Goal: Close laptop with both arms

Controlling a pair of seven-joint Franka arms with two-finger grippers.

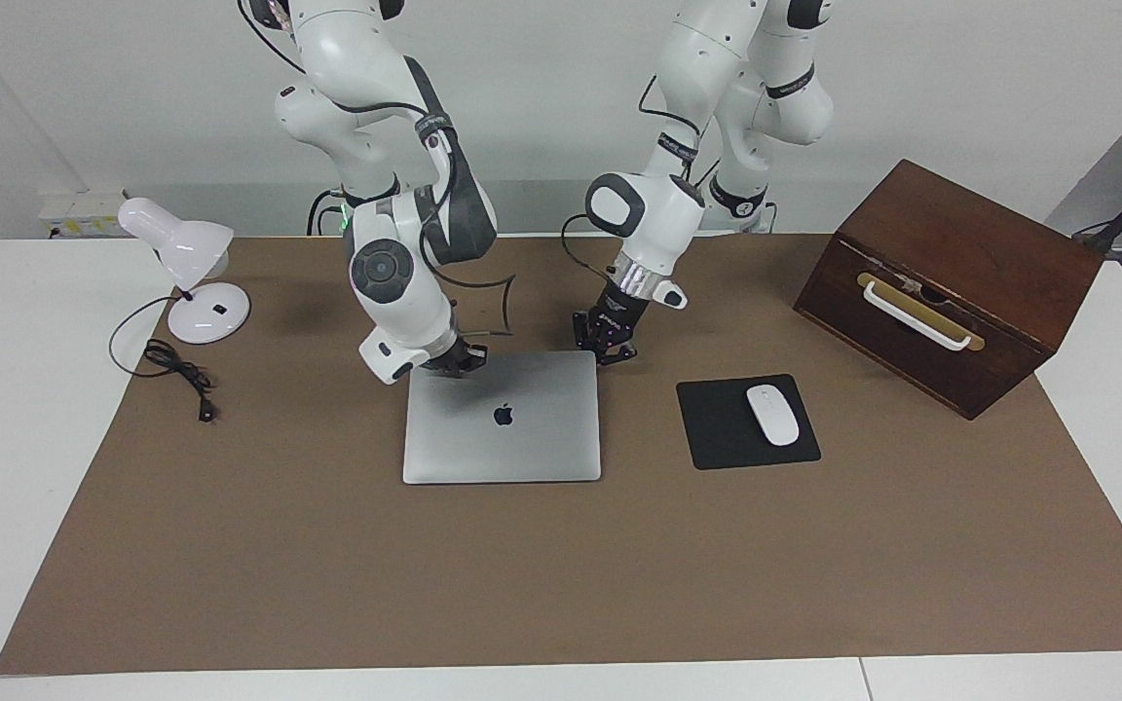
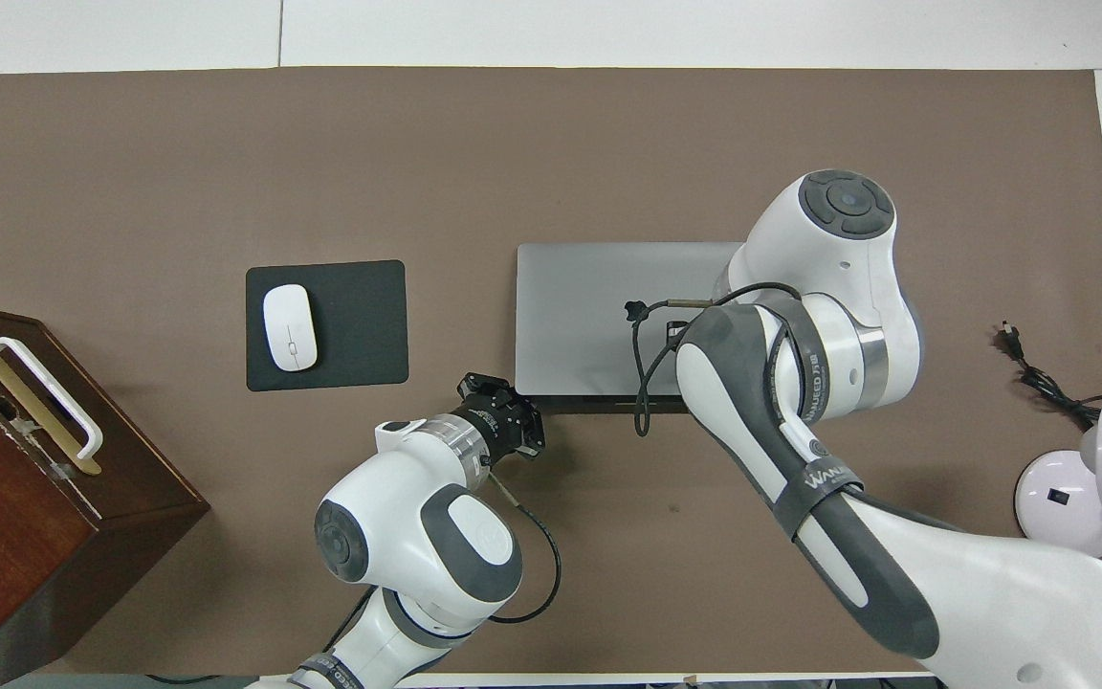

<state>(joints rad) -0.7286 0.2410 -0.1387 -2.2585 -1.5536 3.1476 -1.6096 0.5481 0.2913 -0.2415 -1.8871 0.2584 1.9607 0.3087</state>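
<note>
The silver-grey laptop (image 1: 522, 433) lies flat on the brown mat with its lid slightly open and the apple logo facing up; in the overhead view the laptop (image 2: 589, 316) is partly covered by the right arm. My right gripper (image 1: 457, 363) is shut, and its tip is at the lid's corner nearest the robots, toward the right arm's end. In the overhead view that gripper is hidden under its own wrist. My left gripper (image 1: 608, 350) is also shut and sits low beside the lid's other near corner, just off the edge; the left gripper (image 2: 511, 429) holds nothing.
A white mouse (image 1: 772, 415) rests on a black mouse pad (image 1: 717, 428) beside the laptop, toward the left arm's end. A wooden box (image 1: 951, 282) with a white handle stands farther that way. A white desk lamp (image 1: 193, 277) and its cord (image 1: 176, 370) sit at the right arm's end.
</note>
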